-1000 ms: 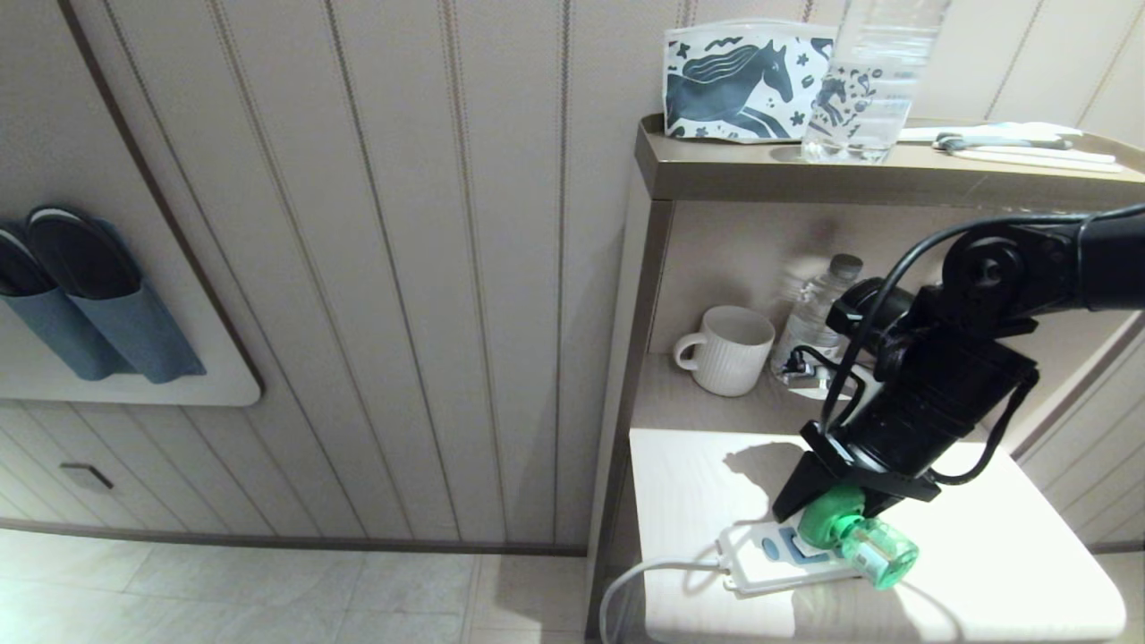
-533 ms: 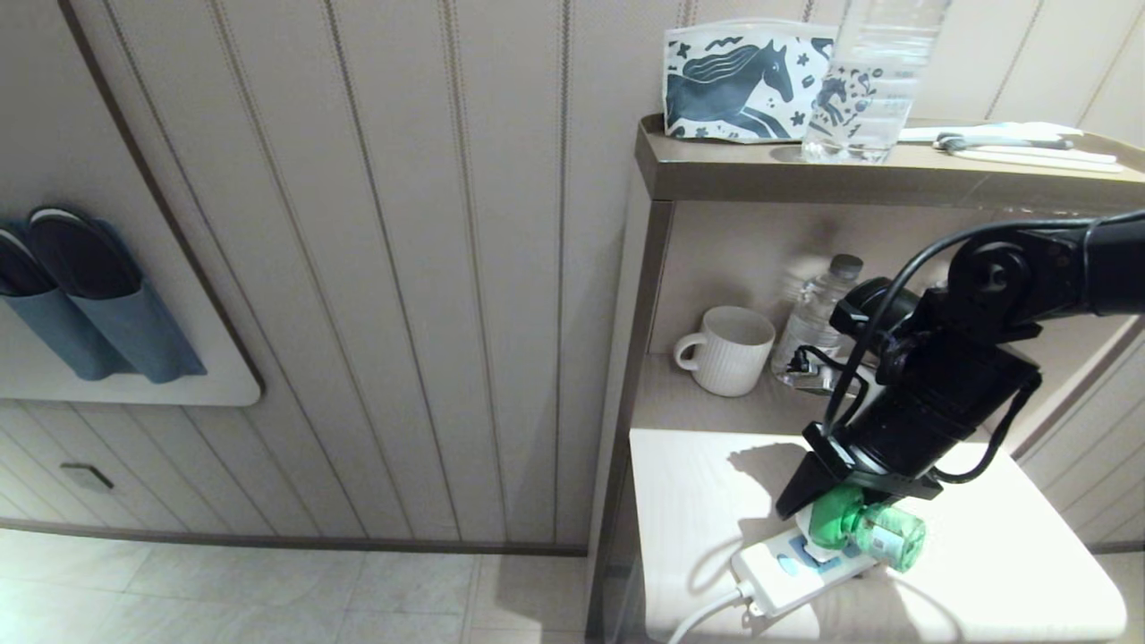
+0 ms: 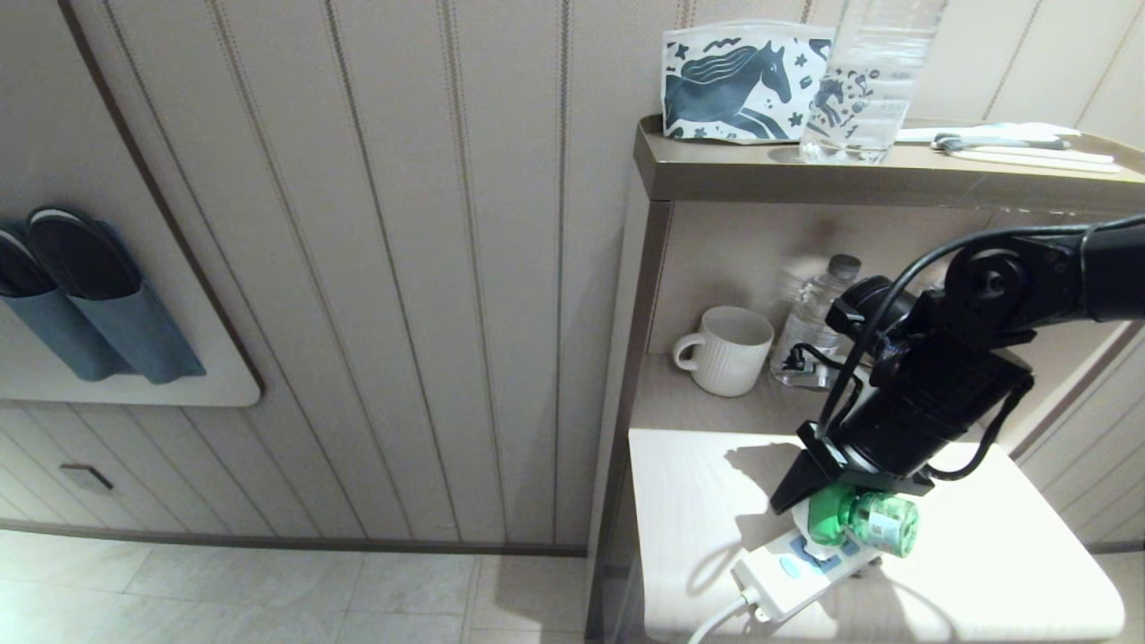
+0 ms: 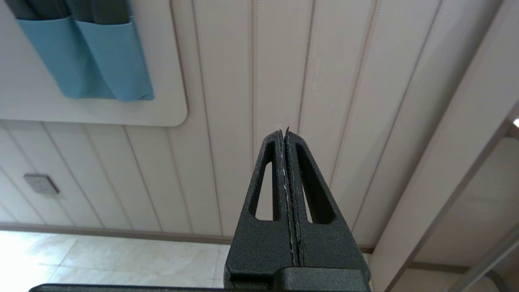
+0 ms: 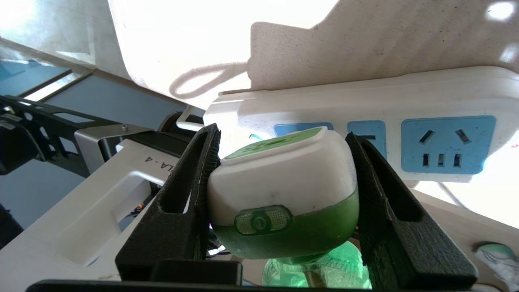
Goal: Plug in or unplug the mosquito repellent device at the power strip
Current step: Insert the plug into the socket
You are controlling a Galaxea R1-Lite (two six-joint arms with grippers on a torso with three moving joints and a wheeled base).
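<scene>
Between the fingers of the right gripper (image 5: 279,190) the mosquito repellent device (image 5: 284,190) is clamped by its white and green head, one black finger pressed on each side. In the head view the device (image 3: 863,523) is seen tilted, its translucent green bottle pointing away from the gripper towards the desk's far right side. Just beyond the gripper's tips the power strip (image 3: 801,572) lies slanted on the pale desk (image 3: 1011,572), and the device's head sits against the strip's blue socket panels (image 5: 448,144). Behind the gripper, on the shelf, a white mug (image 3: 726,351) and a clear water bottle (image 3: 809,326) are seen. The left gripper (image 4: 286,134) is held with its fingers pressed together, facing the panelled wall.
</scene>
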